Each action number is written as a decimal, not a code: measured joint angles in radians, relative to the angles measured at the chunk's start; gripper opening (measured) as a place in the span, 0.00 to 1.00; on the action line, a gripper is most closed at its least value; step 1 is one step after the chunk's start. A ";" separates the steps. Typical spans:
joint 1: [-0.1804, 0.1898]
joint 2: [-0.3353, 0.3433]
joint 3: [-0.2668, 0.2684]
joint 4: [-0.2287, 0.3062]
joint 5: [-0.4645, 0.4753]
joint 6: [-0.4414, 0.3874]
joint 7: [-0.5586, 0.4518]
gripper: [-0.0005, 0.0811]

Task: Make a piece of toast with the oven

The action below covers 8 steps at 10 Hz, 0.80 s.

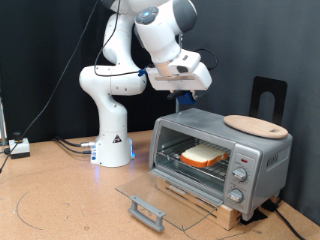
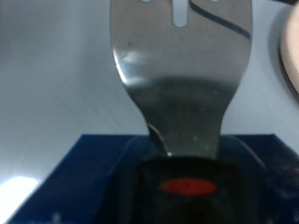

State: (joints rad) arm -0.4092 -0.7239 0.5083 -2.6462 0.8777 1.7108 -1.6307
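Note:
The piece of toast [image 1: 204, 155] lies on the wire rack inside the oven [image 1: 222, 157], a silver-grey box with knobs on the exterior view's right side. Its glass door [image 1: 150, 197] hangs open and lies flat in front. My gripper [image 1: 185, 98] hovers just above the oven's top, towards the exterior view's left. It is shut on the black handle [image 2: 84, 173] of a metal spatula [image 2: 182, 75]. The blade points out over the grey oven top [image 2: 56, 84]. The fingers themselves show blue in the wrist view.
A round light wooden board [image 1: 256, 125] lies on top of the oven, and its edge shows in the wrist view [image 2: 291, 51]. A black stand [image 1: 268, 95] rises behind the oven. The arm's white base [image 1: 113, 140] and cables [image 1: 60, 146] are at the exterior view's left.

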 joint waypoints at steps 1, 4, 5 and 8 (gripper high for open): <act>0.015 -0.027 0.030 -0.017 0.012 0.005 0.033 0.49; 0.058 -0.104 0.141 -0.092 0.061 0.056 0.117 0.49; 0.077 -0.125 0.177 -0.122 0.100 0.080 0.131 0.49; 0.128 -0.167 0.244 -0.163 0.214 0.121 0.149 0.61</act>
State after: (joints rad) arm -0.2812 -0.8908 0.7523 -2.8091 1.0913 1.8317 -1.4816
